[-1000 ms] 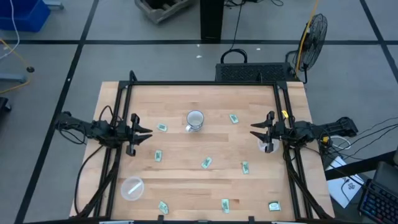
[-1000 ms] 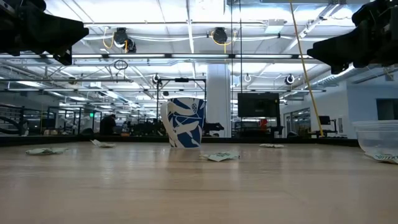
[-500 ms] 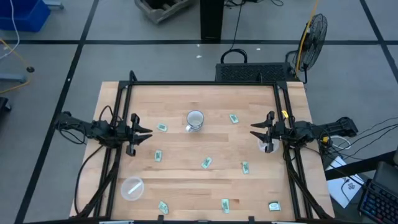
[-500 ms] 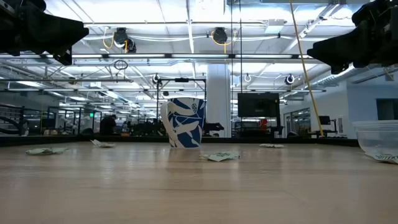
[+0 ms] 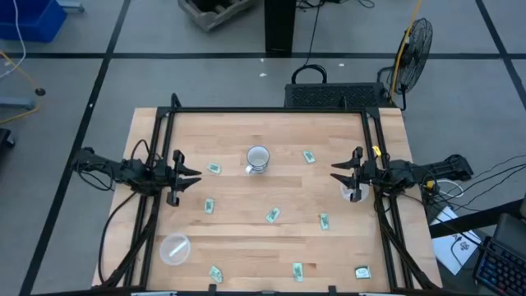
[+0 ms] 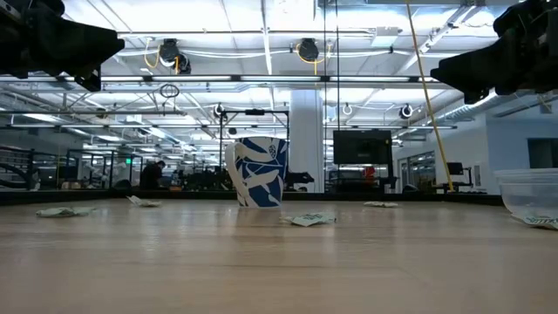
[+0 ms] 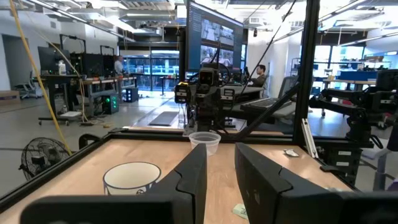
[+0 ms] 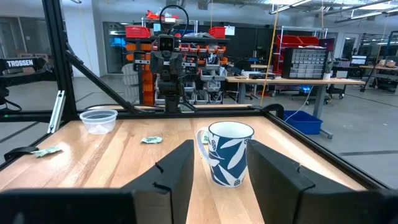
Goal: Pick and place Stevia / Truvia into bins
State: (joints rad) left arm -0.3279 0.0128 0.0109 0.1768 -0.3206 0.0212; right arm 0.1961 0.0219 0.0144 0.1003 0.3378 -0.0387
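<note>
Several pale green-and-white sachets lie flat and scattered on the wooden table, among them one [image 5: 214, 168] near my left gripper, one [image 5: 309, 156] right of the mug, and one [image 5: 272, 215] mid-table. One clear bin [image 5: 174, 248] stands at the near left. The other bin [image 5: 353, 192] stands partly under my right arm. My left gripper [image 5: 193, 175] hovers open at the table's left side, pointing right. My right gripper [image 5: 337, 173] hovers open at the right side, pointing left. Both wrist views show a gap between the fingers, left gripper [image 7: 221, 171] and right gripper [image 8: 221, 177].
A white mug with a blue pattern [image 5: 258, 158] stands upright at the table's far middle, between the two grippers. More sachets lie along the near edge, such as one [image 5: 297, 271] and another [image 5: 362, 272]. A black frame [image 5: 271, 110] borders the table's far side and both flanks.
</note>
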